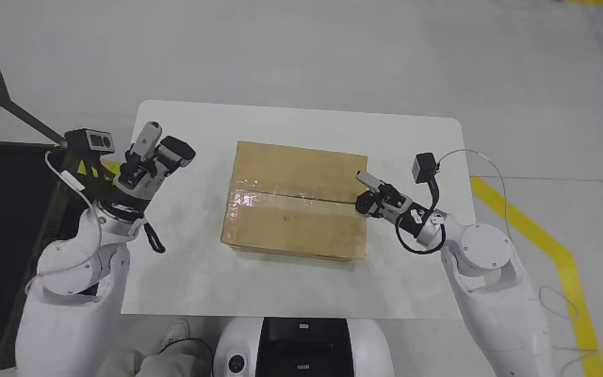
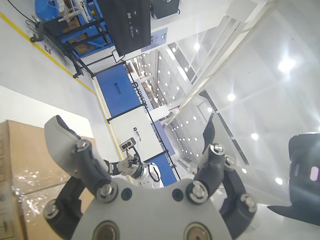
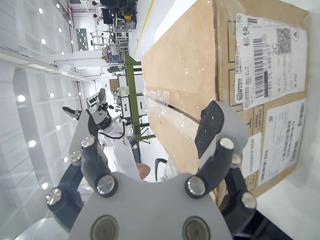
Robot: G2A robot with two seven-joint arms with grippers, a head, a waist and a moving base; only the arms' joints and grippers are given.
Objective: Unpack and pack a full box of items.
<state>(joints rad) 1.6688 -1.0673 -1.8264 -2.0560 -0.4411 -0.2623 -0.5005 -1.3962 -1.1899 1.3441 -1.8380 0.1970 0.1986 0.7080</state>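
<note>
Room: pale grey floor around one white counter. A yellow floor line runs past the counter's right side.
Box: one brown cardboard box lies flat in the middle of the counter with its flaps shut.
Tape: one strip of clear tape, wrinkled and shiny, runs along the centre seam.
Labels: on the end face nearest the right arm, two paper labels read clearly as separate. A third, lower strip is partly behind a claw finger.
Left claw: the left claw is spread wide. It is raised over the counter's left part, well apart from the box, and tilted up toward the ceiling.
Right claw: the right claw is spread wide and holds nothing. It sits at the box's right edge by the seam. One ridged pad overlaps the box's top edge, and whether it touches cannot be told.
Hidden: the box's contents are shut inside. The left wrist view cuts the box off, showing one corner and part of the tape.
</note>
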